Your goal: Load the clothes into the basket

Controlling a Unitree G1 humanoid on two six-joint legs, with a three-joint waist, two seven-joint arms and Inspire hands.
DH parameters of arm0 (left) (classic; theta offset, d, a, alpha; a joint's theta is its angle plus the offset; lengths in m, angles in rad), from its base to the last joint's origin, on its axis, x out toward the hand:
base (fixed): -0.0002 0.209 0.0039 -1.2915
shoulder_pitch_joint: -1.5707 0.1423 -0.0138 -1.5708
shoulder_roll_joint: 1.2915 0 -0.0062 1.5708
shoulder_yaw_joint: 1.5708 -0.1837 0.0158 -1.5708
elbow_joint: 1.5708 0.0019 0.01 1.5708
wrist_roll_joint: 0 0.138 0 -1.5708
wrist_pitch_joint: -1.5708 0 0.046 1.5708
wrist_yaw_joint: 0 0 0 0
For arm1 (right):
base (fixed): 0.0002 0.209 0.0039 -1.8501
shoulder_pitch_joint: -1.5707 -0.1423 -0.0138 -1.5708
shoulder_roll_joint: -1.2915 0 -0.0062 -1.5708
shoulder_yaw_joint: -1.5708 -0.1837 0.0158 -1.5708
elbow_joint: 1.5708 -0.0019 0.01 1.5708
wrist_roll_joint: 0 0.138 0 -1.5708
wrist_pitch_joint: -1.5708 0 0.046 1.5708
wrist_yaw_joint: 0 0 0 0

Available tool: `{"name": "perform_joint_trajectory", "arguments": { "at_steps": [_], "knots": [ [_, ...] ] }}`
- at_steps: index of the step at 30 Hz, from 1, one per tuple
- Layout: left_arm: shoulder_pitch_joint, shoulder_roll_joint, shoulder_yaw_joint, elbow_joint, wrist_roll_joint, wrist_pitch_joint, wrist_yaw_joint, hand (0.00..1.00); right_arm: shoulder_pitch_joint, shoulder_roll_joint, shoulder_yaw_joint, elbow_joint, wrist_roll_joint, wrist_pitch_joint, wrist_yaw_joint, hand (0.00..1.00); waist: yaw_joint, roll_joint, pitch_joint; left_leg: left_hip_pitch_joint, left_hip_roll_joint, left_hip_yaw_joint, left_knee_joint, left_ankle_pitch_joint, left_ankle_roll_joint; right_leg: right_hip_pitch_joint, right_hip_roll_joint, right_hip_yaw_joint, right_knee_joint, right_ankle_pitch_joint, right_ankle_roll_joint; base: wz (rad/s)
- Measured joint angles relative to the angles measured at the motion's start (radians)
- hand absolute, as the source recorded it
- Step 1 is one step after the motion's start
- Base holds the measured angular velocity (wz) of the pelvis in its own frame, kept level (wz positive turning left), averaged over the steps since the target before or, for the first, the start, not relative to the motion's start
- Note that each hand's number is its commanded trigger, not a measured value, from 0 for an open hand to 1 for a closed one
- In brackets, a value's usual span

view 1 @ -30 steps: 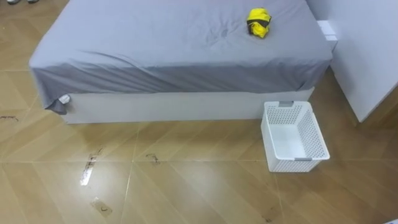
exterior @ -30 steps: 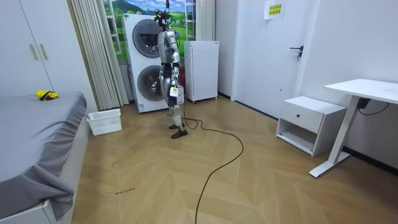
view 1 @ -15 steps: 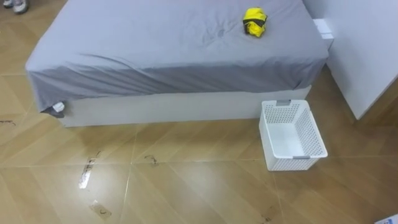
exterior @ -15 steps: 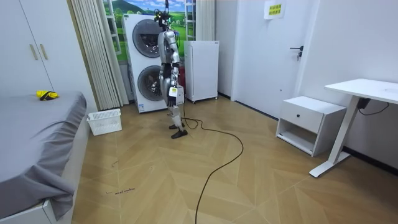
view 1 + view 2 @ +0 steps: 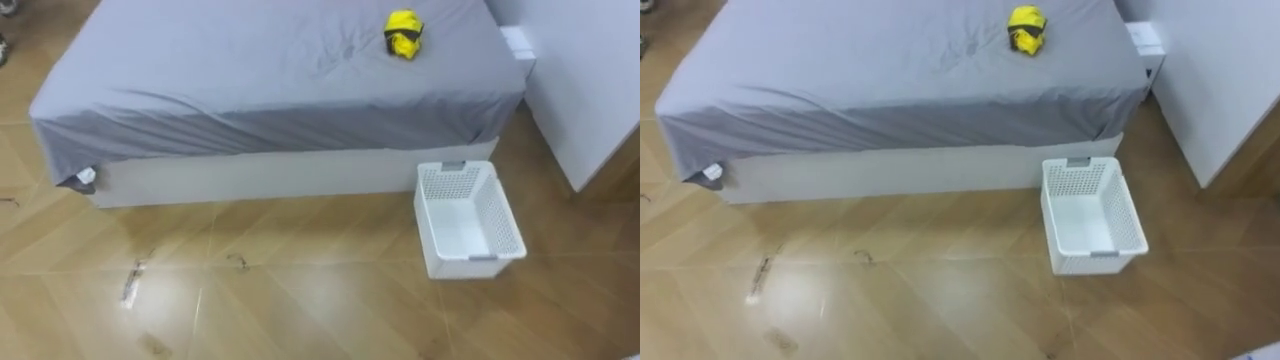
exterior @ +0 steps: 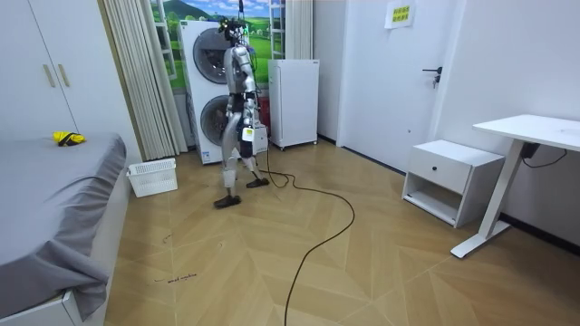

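Note:
A yellow bundle of clothes (image 5: 403,33) lies near the far right corner of the grey-sheeted bed (image 5: 250,80). A white perforated basket (image 5: 502,215) stands empty on the wood floor against the bed's right end, just below that corner. In the room view the clothes (image 6: 65,139) sit on the bed at the room view's left and the basket (image 6: 152,177) stands beside it. I stand mid-stride on the floor a couple of steps from the basket, facing the bed. My hands (image 6: 246,138) hang by my hips, too small to read.
A white cupboard (image 5: 590,80) rises right of the basket, with a small white box (image 5: 515,42) between it and the bed. Behind me stand stacked washing machines (image 6: 210,91) and a white fridge (image 6: 294,101). A nightstand (image 6: 450,179) and desk (image 6: 535,131) are at the room view's right.
In the room view I have stepped toward the bed and basket. The eye view has shifted with that step. The clothes and basket lie where they were.

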Motion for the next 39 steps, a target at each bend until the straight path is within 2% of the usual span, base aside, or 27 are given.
{"name": "perform_joint_trajectory", "arguments": {
  "at_steps": [1, 2, 5, 7, 8, 9, 10, 12, 14, 16, 17, 18, 19, 20, 22, 23, 24, 25, 26, 27, 28, 29, 31, 34, 36, 38, 39],
  "knots": [
    [-0.007, 0.0, 0.0, 0.0, -0.001, -0.002, 0.0, 0.0, -0.003, 0.001, -0.001, 0.0, -0.003, 0.0, 0.0, 0.0, -0.002, -0.008, -0.0076, -0.003, -0.011, 0.019, 0.025, -0.025, 0.012, -0.001, -0.017, -0.001, -0.002, -0.007, 0.01, 0.0],
    [-0.018, 0.001, -0.001, -0.001, -0.002, -0.009, -0.001, 0.0, -0.004, 0.001, -0.005, 0.0, -0.008, -0.003, -0.001, 0.0, -0.003, -0.033, -0.0003, -0.015, -0.027, 0.046, 0.085, -0.066, 0.021, 0.009, -0.041, 0.001, -0.009, -0.01, 0.023, -0.15],
    [-0.025, 0.012, -0.001, -0.001, -0.004, -0.021, 0.003, 0.0, -0.012, 0.007, -0.005, -0.046, -0.009, -0.013, -0.023, 0.0, 0.006, -0.037, 0.0074, -0.021, -0.006, 0.099, 0.271, -0.188, 0.061, 0.006, -0.075, 0.001, 0.134, 0.03, 0.072, -0.19],
    [-0.031, 0.021, -0.003, 0.002, -0.004, -0.034, 0.009, 0.0, -0.008, 0.013, -0.005, -0.076, -0.009, -0.015, -0.035, 0.0, 0.006, -0.036, 0.0091, 0.064, -0.006, 0.143, 0.268, -0.246, 0.07, -0.039, -0.095, -0.007, 0.35, 0.121, 0.067, -0.06],
    [-0.034, 0.022, -0.006, -0.003, 0.0, -0.044, 0.012, 0.0, -0.001, 0.008, -0.008, -0.107, -0.009, -0.017, -0.04, 0.0, 0.005, -0.018, -0.0029, 0.137, -0.007, 0.143, 0.208, -0.307, 0.062, -0.086, -0.101, -0.025, 0.488, 0.238, 0.066, 0.08],
    [-0.052, 0.028, -0.006, -0.006, 0.008, -0.05, 0.015, 0.0, -0.005, 0.011, -0.015, -0.136, -0.008, -0.02, -0.042, 0.0, 0.014, -0.016, -0.0001, 0.198, -0.022, 0.138, 0.156, -0.326, 0.061, -0.143, -0.117, -0.031, 0.617, 0.322, 0.049, 0.09],
    [-0.062, 0.028, -0.003, -0.006, 0.014, -0.05, 0.017, 0.0, -0.008, 0.012, -0.015, -0.154, -0.008, -0.02, -0.042, 0.0, 0.025, -0.021, -0.0036, 0.225, -0.025, 0.137, 0.13, -0.329, 0.061, -0.182, -0.117, -0.031, 0.674, 0.295, 0.042, -0.16],
    [-0.089, 0.025, -0.003, -0.008, 0.046, -0.063, 0.025, 0.0, -0.025, 0.011, -0.014, -0.267, -0.007, -0.02, -0.048, 0.0, 0.062, 0.019, 0.0098, 0.35, -0.013, 0.076, 0.024, -0.328, 0.05, -0.348, -0.053, -0.071, 0.746, 0.138, -0.016, -0.37],
    [-0.092, 0.029, -0.006, -0.016, 0.048, -0.064, 0.031, 0.0, -0.053, 0.014, 0.002, -0.334, -0.008, -0.021, -0.059, 0.0, 0.054, 0.042, 0.0123, 0.416, -0.002, -0.001, -0.029, -0.333, 0.042, -0.457, 0.007, -0.119, 0.613, 0.105, -0.02, -0.01],
    [-0.091, 0.033, -0.03, -0.045, 0.049, -0.062, 0.032, 0.0, -0.071, 0.019, 0.002, -0.383, -0.009, -0.024, -0.081, 0.0, 0.028, 0.034, 0.007, 0.509, -0.001, -0.08, -0.101, -0.341, 0.029, -0.524, 0.038, -0.144, 0.27, 0.156, -0.02, 0.7],
    [-0.09, 0.031, -0.042, -0.048, 0.052, -0.062, 0.03, 0.0, -0.072, 0.018, -0.001, -0.387, -0.009, -0.025, -0.09, 0.0, 0.028, 0.033, 0.0067, 0.532, 0.001, -0.094, -0.119, -0.346, 0.022, -0.534, 0.037, -0.146, 0.198, 0.216, -0.031, 0.93],
    [-0.086, 0.025, -0.057, -0.049, 0.067, -0.061, 0.029, 0.0, -0.073, 0.019, -0.008, -0.389, -0.008, -0.026, -0.11, 0.0, 0.027, 0.039, 0.0042, 0.577, 0.018, -0.123, -0.136, -0.358, 0.007, -0.529, 0.043, -0.146, 0.112, 0.333, -0.031, 0.71],
    [-0.08, 0.027, -0.065, -0.049, 0.069, -0.06, 0.028, 0.0, -0.073, 0.02, -0.007, -0.39, -0.007, -0.026, -0.117, 0.0, 0.028, 0.037, 0.0007, 0.593, 0.028, -0.13, -0.138, -0.365, -0.004, -0.522, 0.049, -0.147, 0.088, 0.378, -0.04, 0.77],
    [-0.073, 0.028, -0.069, -0.048, 0.068, -0.056, 0.028, 0.0, -0.075, 0.021, -0.007, -0.401, -0.005, -0.026, -0.124, 0.0, 0.03, 0.034, -0.0135, 0.61, 0.049, -0.132, -0.128, -0.383, -0.037, -0.503, 0.07, -0.146, 0.11, 0.393, -0.077, 0.38],
    [-0.041, 0.026, -0.071, -0.041, 0.068, -0.055, 0.027, 0.0, -0.078, 0.02, -0.008, -0.49, -0.004, -0.027, -0.148, 0.0, 0.062, 0.069, -0.005, 0.644, 0.096, -0.1, -0.124, -0.389, -0.071, -0.482, 0.1, -0.17, 0.174, 0.353, -0.102, 0.06],
    [-0.02, 0.025, -0.071, -0.041, 0.068, -0.051, 0.028, 0.0, -0.087, 0.017, -0.009, -0.549, -0.007, -0.037, -0.164, 0.0, 0.06, 0.088, 0.0063, 0.673, 0.115, -0.106, -0.126, -0.375, -0.097, -0.491, 0.104, -0.185, 0.26, 0.319, -0.127, 0.06],
    [-0.007, 0.028, -0.064, -0.042, 0.069, -0.05, 0.031, 0.0, -0.094, 0.016, -0.006, -0.587, -0.007, -0.043, -0.176, 0.0, 0.046, 0.078, 0.027, 0.713, 0.12, -0.141, -0.11, -0.352, -0.105, -0.558, 0.082, -0.215, 0.419, 0.273, -0.124, 0.09],
    [0.022, 0.049, -0.046, -0.049, 0.069, -0.051, 0.036, 0.0, -0.104, 0.026, 0.001, -0.603, -0.01, -0.047, -0.174, 0.0, 0.052, 0.07, 0.0099, 0.706, 0.126, -0.153, -0.031, -0.361, -0.117, -0.561, 0.098, -0.203, 0.317, 0.289, -0.109, 0.07],
    [0.028, 0.063, -0.043, -0.046, 0.069, -0.049, 0.036, 0.0, -0.107, 0.029, 0.003, -0.611, -0.011, -0.046, -0.172, 0.0, 0.056, 0.051, 0.0124, 0.687, 0.12, -0.139, 0.033, -0.373, -0.133, -0.553, 0.102, -0.21, 0.273, 0.311, -0.168, 0.06],
    [0.036, 0.064, -0.041, -0.043, 0.068, -0.032, 0.038, 0.0, -0.108, 0.013, 0.002, -0.615, -0.012, -0.042, -0.178, 0.0, 0.051, 0.073, 0.0049, 0.638, 0.148, -0.136, 0.183, -0.374, -0.131, -0.517, 0.123, -0.22, 0.289, 0.264, -0.155, 0.29],
    [0.041, 0.06, -0.041, -0.056, 0.066, -0.03, 0.036, 0.0, -0.108, 0.007, -0.001, -0.634, -0.009, -0.044, -0.193, 0.0, 0.035, 0.068, 0.0052, 0.578, 0.157, -0.135, 0.322, -0.311, -0.135, -0.483, 0.125, -0.22, 0.288, 0.223, -0.155, 0.4],
    [0.044, 0.057, -0.042, -0.07, 0.065, -0.028, 0.036, 0.0, -0.111, 0.003, -0.001, -0.638, -0.009, -0.046, -0.196, 0.0, 0.027, 0.064, 0.0067, 0.552, 0.157, -0.131, 0.369, -0.298, -0.136, -0.469, 0.124, -0.219, 0.283, 0.212, -0.155, 0.44],
    [0.041, 0.039, -0.049, -0.097, 0.057, -0.025, 0.037, 0.0, -0.125, -0.01, -0.004, -0.647, -0.009, -0.048, -0.206, 0.0, 0.012, 0.051, 0.0089, 0.451, 0.148, -0.094, 0.437, -0.326, -0.111, -0.393, 0.121, -0.217, 0.229, 0.196, -0.156, 0.25],
    [0.032, 0.029, -0.045, -0.132, 0.056, -0.026, 0.037, 0.0, -0.125, -0.008, -0.007, -0.679, -0.019, -0.047, -0.22, 0.0, 0.003, 0.028, 0.0037, 0.352, 0.121, -0.045, 0.372, -0.365, -0.094, -0.325, 0.119, -0.206, 0.147, 0.206, -0.147, -0.02],
    [0.026, 0.026, -0.043, -0.134, 0.057, -0.026, 0.04, 0.0, -0.126, -0.015, -0.007, -0.688, -0.018, -0.047, -0.239, 0.0, 0.007, 0.022, 0.0011, 0.307, 0.095, -0.027, 0.182, -0.364, -0.091, -0.269, 0.122, -0.18, 0.08, 0.219, -0.138, -0.49],
    [0.032, 0.016, -0.042, -0.134, 0.058, -0.026, 0.04, 0.0, -0.124, -0.015, -0.008, -0.702, -0.043, -0.046, -0.259, 0.0, 0.02, 0.017, -0.0048, 0.289, 0.073, -0.02, 0.048, -0.29, -0.074, -0.25, 0.119, -0.133, 0.063, 0.222, -0.126, -0.82],
    [0.043, 0.01, -0.039, -0.135, 0.058, -0.026, 0.039, 0.0, -0.12, -0.014, -0.008, -0.713, -0.074, -0.046, -0.273, 0.0, 0.031, 0.016, -0.0157, 0.296, 0.061, -0.02, -0.003, -0.218, -0.044, -0.238, 0.117, -0.106, 0.048, 0.224, -0.114, -0.74]
  ]
}}
